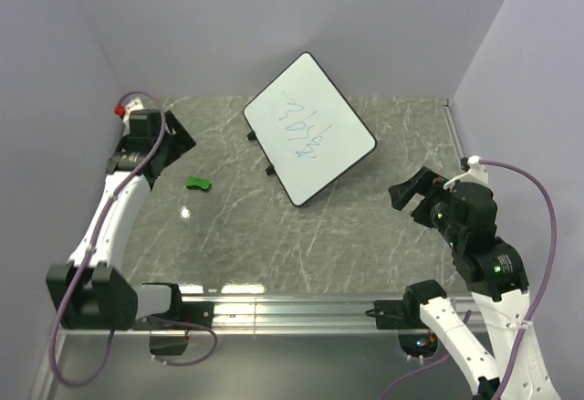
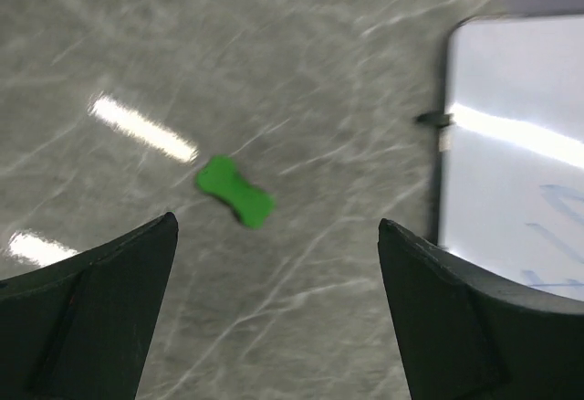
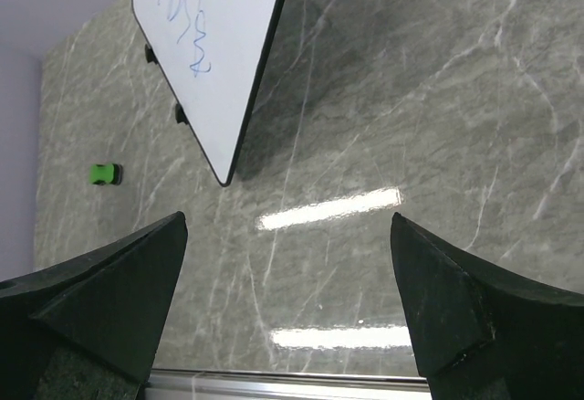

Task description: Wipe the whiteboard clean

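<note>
Green marked the small eraser [image 1: 198, 183], which lay on the grey marbled bench [image 1: 274, 254] left of centre in the top view, well apart from the whiteboard [image 1: 310, 128]. The whiteboard sat in the upper middle of that frame, turned at an angle, with small black feet showing along its left edge and blue scribbles [image 1: 304, 128] across its middle. None of the writing looked wiped, so I judged the task barely begun and the step in hand to be fetching the eraser.

The left tool [image 1: 175, 144] hung at the upper left, near the eraser, its 2 fingers spread wide and holding nothing. In its wrist view the eraser showed beyond the fingertips, a little left of the midline. The right tool [image 1: 412, 195] hovered at the right of the frame, also spread wide and empty, well apart from the board.

To do this step well, the left tool probably needed to centre over the eraser, turn so its fingers crossed the narrow waist, and come down almost to the bench before closing. The eraser looked small and light, so an off-centre pinch could skid it away.
</note>
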Robot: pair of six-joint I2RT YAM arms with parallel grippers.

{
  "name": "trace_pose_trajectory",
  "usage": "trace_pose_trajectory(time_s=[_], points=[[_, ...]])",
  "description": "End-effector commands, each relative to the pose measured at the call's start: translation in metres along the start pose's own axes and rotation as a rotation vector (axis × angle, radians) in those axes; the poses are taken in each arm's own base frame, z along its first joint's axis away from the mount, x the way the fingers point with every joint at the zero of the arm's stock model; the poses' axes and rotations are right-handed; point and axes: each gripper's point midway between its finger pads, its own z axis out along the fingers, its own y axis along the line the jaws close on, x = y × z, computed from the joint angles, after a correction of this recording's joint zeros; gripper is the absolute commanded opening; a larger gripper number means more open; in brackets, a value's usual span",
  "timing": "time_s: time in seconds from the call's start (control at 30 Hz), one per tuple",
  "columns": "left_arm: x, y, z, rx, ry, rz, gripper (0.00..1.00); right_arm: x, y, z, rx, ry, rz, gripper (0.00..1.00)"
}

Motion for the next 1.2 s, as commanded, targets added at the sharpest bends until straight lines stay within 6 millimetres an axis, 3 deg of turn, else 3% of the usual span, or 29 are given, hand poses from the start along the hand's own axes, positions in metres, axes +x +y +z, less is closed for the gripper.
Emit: trace_pose_trajectory(time_s=[0.0, 0.1, 0.27, 0.4, 0.63, 0.77, 1.0, 1.1, 1.17], points=[[0.036, 0.039, 0.019, -0.154, 0.130, 0.095, 0.96, -0.023, 0.011, -0.003, -0.025, -0.066, -0.053, 0.99], [0.061, 0.053, 0.044, -0.235, 0.206, 0.058, 0.95, -0.035, 0.017, -0.003, -0.025, -0.080, -0.074, 0.99], [0.092, 0.075, 0.077, -0.389, 0.318, -0.015, 0.95, -0.031, 0.022, 0.013, -0.024, -0.043, -0.058, 0.98], [0.108, 0.068, 0.096, -0.393, 0.365, -0.112, 0.92, -0.031, 0.024, 0.024, 0.002, 0.005, -0.074, 0.92], [0.130, 0.057, 0.120, -0.377, 0.406, -0.234, 0.93, -0.024, 0.026, 0.041, -0.001, 0.040, -0.078, 0.92], [0.138, 0.049, 0.129, -0.396, 0.421, -0.250, 0.93, -0.017, 0.026, 0.049, 0.001, 0.074, -0.078, 0.90], [0.154, 0.046, 0.141, -0.462, 0.451, -0.264, 0.92, -0.023, 0.024, 0.054, 0.022, 0.063, -0.108, 0.89], [0.157, 0.045, 0.148, -0.473, 0.466, -0.263, 0.85, -0.028, 0.022, 0.056, 0.044, 0.046, -0.118, 0.89], [0.161, 0.044, 0.153, -0.475, 0.481, -0.259, 0.65, -0.031, 0.024, 0.060, 0.041, 0.044, -0.130, 0.89]])
